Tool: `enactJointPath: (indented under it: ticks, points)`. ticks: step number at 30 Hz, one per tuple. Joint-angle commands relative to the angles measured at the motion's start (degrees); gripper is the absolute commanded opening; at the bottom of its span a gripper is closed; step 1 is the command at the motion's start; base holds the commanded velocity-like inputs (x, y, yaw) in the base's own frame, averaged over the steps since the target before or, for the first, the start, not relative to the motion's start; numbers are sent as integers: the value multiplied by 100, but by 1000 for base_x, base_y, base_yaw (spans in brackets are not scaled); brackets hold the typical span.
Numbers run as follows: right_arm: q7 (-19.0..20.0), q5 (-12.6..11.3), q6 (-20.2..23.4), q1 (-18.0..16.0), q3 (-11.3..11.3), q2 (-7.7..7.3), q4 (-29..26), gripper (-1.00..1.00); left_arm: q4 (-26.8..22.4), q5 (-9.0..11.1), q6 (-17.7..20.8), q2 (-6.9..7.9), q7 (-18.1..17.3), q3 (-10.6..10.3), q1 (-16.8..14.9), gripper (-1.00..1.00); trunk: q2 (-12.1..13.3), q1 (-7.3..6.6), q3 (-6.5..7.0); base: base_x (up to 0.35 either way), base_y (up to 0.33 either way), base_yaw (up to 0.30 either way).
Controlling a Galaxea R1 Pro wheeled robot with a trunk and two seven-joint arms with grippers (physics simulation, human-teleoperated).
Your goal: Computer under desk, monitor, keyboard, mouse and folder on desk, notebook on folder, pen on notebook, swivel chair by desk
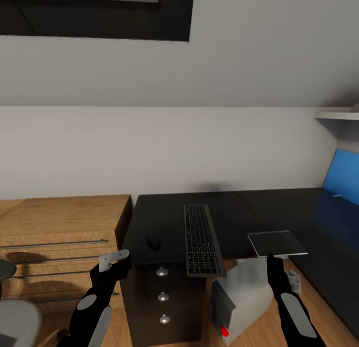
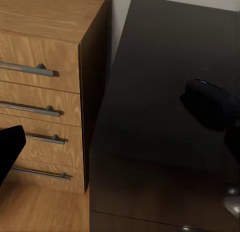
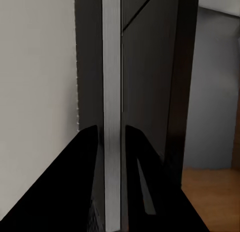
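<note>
At lower right of the head view, we see the right pincer [image 1: 273,258] clamped on the edge of a thin grey folder [image 1: 277,243] held above the counter [image 1: 234,212]. We judge the folder step in hand; next, it must be laid beside the mouse [image 1: 153,243], left of the keyboard [image 1: 201,240]. The left pincer is open and empty.

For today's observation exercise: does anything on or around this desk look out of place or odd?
Yes. The keyboard overhangs the desk's front edge, and the computer leans tilted on the floor. The right gripper holds a flat grey folder above the desk.
</note>
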Motion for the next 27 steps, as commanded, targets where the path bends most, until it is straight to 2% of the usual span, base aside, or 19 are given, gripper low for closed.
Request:
enactJointPath:
  ticks: [1,8,9,10,15,27]
  points:
    - [53,-71,-13,-3,7,-1,6,-100,-7,61,16,1,51,-9,-4,100,38,-23,12,0,0,0]
    - [60,-81,21,-3,53,-1,8,-100,-7,61,16,1,51,-9,-4,100,78,-45,30,0,0,0]
    - [57,-82,64,-3,107,-1,9,-100,-7,61,16,1,51,-9,-4,100,78,-45,30,0,0,0]
    - [53,-86,217,-3,261,-4,15,-100,-7,61,16,1,51,-9,-4,100,78,-45,30,0,0,0]
    - [43,-90,412,-3,383,3,22,-100,-7,61,16,1,51,-9,-4,100,78,-45,30,0,0,0]
    - [35,-120,545,-3,435,36,55,-100,-45,61,8,-14,59,-9,-4,100,78,-45,30,0,0,0]
